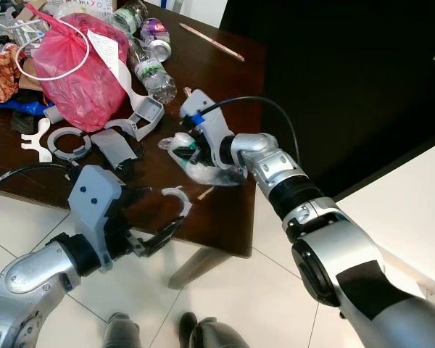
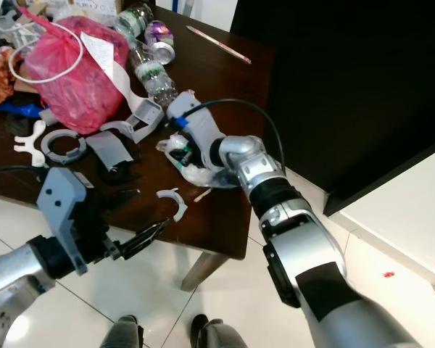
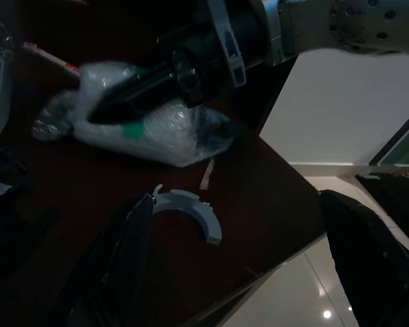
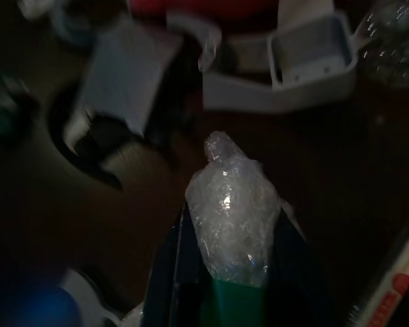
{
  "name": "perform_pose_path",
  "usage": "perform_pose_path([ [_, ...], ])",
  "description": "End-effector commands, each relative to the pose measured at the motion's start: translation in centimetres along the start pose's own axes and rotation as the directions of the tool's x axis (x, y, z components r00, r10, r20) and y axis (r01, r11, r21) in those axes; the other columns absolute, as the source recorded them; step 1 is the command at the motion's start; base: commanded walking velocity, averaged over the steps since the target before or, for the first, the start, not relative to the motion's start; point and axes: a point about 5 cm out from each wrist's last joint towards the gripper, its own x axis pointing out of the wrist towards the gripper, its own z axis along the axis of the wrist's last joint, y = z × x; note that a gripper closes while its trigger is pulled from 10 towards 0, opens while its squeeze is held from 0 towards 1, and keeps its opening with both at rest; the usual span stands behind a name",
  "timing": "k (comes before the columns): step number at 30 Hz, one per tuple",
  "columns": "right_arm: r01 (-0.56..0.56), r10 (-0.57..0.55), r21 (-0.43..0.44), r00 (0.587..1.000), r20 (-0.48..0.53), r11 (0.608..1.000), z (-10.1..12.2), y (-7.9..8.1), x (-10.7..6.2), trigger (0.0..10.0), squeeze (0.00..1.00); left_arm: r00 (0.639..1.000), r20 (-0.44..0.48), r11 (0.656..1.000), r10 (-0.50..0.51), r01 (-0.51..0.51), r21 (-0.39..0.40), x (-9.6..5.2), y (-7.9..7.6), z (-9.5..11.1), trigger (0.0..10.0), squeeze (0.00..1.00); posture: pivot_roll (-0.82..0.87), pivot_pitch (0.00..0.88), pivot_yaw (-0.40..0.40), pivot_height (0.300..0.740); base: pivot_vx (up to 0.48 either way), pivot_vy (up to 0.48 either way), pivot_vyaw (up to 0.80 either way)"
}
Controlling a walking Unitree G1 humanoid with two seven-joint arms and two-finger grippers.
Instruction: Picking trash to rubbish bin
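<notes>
Two fingers (image 4: 184, 272) around plastic wrap (image 4: 232, 218)

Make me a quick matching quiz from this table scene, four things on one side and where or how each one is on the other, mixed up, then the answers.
Things:
1. red plastic bag
2. crumpled clear wrap
3. white half-ring
4. drink can

Places or states:
A. lying on its side at the far end of the table
B. pinched between the right gripper's fingers
C. bulging, amid the clutter
D. near the table's front edge, by the left gripper

Pairs: 1-C, 2-B, 3-D, 4-A
</notes>
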Motion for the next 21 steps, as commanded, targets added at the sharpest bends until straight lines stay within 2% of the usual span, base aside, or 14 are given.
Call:
perform_pose_path([
  [1,-0.01,0.0,0.097,0.995,0.101,0.995,0.3,-0.5,-0.8,0.0,0.0,0.999,0.004,0.999,-0.049,0.049,-0.007,0.2,-0.5,-0.1,10.0,0.0,0.27,0.186,-0.203,0.74,0.0,0.0,0.0],
  [3,-0.019,-0.024,0.179,0.973,0.231,0.984,1.3,-1.3,-1.7,0.0,0.0,0.998,0.032,0.998,-0.058,0.059,-0.021,0.6,-0.4,0.0,10.0,0.0,0.26,0.18,-0.2,0.74,0.0,0.0,0.0],
  [4,-0.019,-0.024,0.179,0.973,0.231,0.984,1.3,-1.3,-1.7,0.0,0.0,0.998,0.032,0.998,-0.058,0.059,-0.021,0.6,-0.4,0.0,10.0,0.0,0.26,0.18,-0.2,0.74,0.0,0.0,0.0],
  [5,-0.022,-0.063,0.244,0.941,0.332,0.97,2.0,-2.1,-2.6,6.5,0.0,0.996,0.056,0.997,-0.066,0.068,-0.037,0.9,-0.5,0.1,10.0,0.0,0.26,0.176,-0.197,0.74,0.0,0.0,0.0],
  [7,-0.026,-0.091,0.283,0.915,0.392,0.959,2.4,-2.5,-3.1,6.5,0.0,0.995,0.072,0.996,-0.071,0.075,-0.048,1.1,-0.6,0.1,10.0,0.0,0.26,0.176,-0.197,0.74,0.0,0.0,0.0],
  [8,-0.023,-0.144,0.34,0.878,0.457,0.94,2.6,-3.3,-4.0,10.0,0.0,0.993,0.087,0.995,-0.078,0.084,-0.061,1.4,-0.7,0.1,10.0,0.0,0.26,0.171,-0.192,0.74,0.0,0.0,0.0],
  [10,-0.014,-0.203,0.397,0.842,0.5,0.918,2.6,-4.1,-4.9,10.0,0.0,0.992,0.098,0.993,-0.084,0.091,-0.074,1.6,-0.7,0.0,10.0,0.0,0.25,0.168,-0.189,0.74,0.0,0.0,0.0],
  [14,0.097,-0.434,0.549,0.73,0.528,0.83,1.7,-7.0,-8.1,10.0,0.0,0.988,0.115,0.987,-0.105,0.117,-0.107,2.0,-0.8,-0.5,10.0,0.0,0.24,0.158,-0.179,0.74,0.0,0.0,0.0],
  [16,0.201,-0.583,0.625,0.642,0.498,0.754,1.2,-8.7,-10.2,10.0,0.0,0.985,0.119,0.983,-0.124,0.138,-0.117,2.0,-0.9,-0.6,10.0,0.0,0.24,0.159,-0.175,0.74,0.0,0.0,0.0],
  [17,0.201,-0.583,0.625,0.642,0.498,0.754,1.2,-8.7,-10.2,10.0,0.0,0.985,0.119,0.983,-0.124,0.138,-0.117,2.0,-0.9,-0.6,10.0,0.0,0.24,0.159,-0.175,0.74,0.0,0.0,0.0],
  [18,0.322,-0.699,0.66,0.558,0.447,0.679,0.7,-10.0,-12.2,10.0,0.0,0.983,0.121,0.981,-0.136,0.151,-0.12,1.9,-1.1,-0.6,10.0,0.0,0.24,0.159,-0.175,0.74,0.0,0.0,0.0],
  [19,0.322,-0.699,0.66,0.558,0.447,0.679,0.7,-10.0,-12.2,10.0,0.0,0.983,0.121,0.981,-0.136,0.151,-0.12,1.9,-1.1,-0.6,10.0,0.0,0.24,0.159,-0.175,0.74,0.0,0.0,0.0],
  [20,0.475,-0.785,0.638,0.488,0.382,0.606,0.0,-11.1,-14.3,10.0,0.0,0.984,0.111,0.981,-0.139,0.153,-0.12,1.9,-1.1,-0.8,10.0,0.0,0.24,0.159,-0.175,0.74,0.0,0.0,0.0],
  [21,0.475,-0.785,0.638,0.488,0.382,0.606,0.0,-11.1,-14.3,10.0,0.0,0.984,0.111,0.981,-0.139,0.153,-0.12,1.9,-1.1,-0.8,10.0,0.0,0.24,0.159,-0.175,0.74,0.0,0.0,0.0],
])
